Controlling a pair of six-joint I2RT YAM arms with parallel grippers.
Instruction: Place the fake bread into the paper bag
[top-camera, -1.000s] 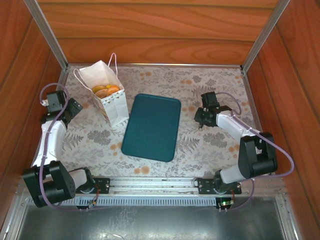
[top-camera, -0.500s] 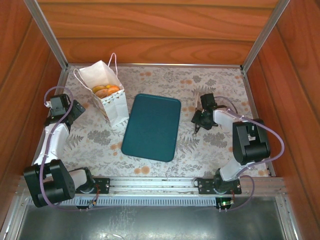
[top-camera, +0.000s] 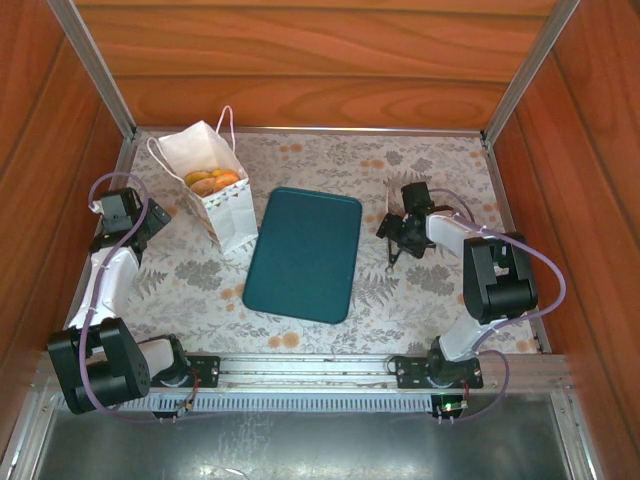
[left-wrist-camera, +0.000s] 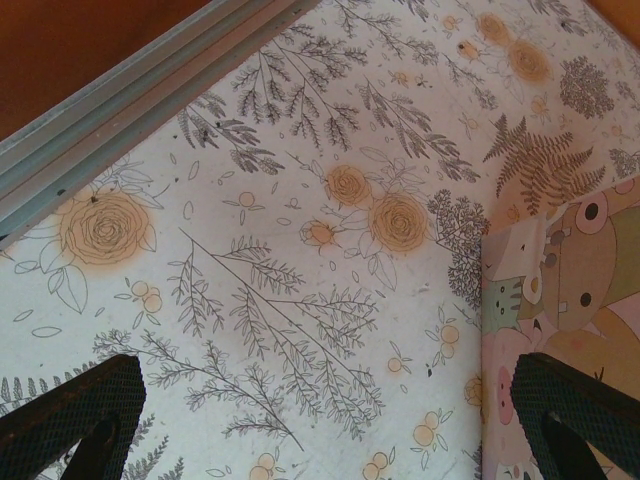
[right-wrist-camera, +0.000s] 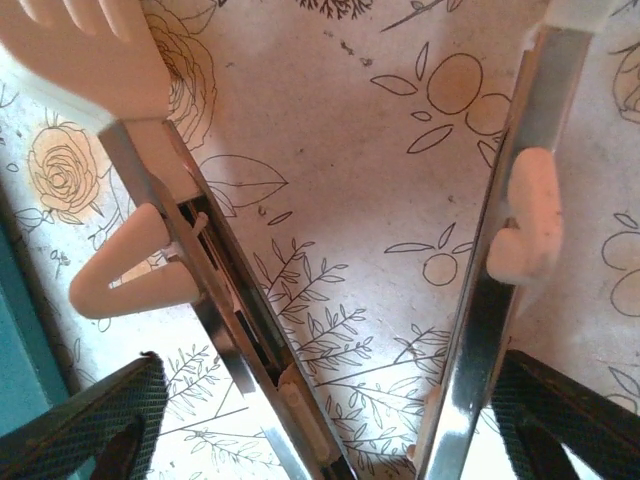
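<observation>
While wide open, left tool (left-wrist-camera: 322, 415) near paper bag (left-wrist-camera: 570, 290), right tool (right-wrist-camera: 320, 420) around tongs (right-wrist-camera: 210, 285).

Teal tray (top-camera: 303, 254) flat on floral tablecloth (top-camera: 420, 300), pink-tipped metal tongs (right-wrist-camera: 215, 290) right of it

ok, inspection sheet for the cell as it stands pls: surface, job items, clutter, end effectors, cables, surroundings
Surface: floral-print tablecloth, lying flat.
Job's things: white paper gift bag with cartoon print upright at far left, top open; glossy orange-brown toy pastries inside it.
Clutter: dark teal rectangular tray mid-table, bare; metal tongs with pale plastic tips between the fingers of the right end effector, grip unclear.
Grippers: left end effector open, over cloth beside the bag's printed face; right end effector open, over cloth right of the tray.
Cables: pale purple cables looped along both arms, apart from bag and tray.
Surroundings: reddish wooden panel walls, aluminium frame posts.
</observation>
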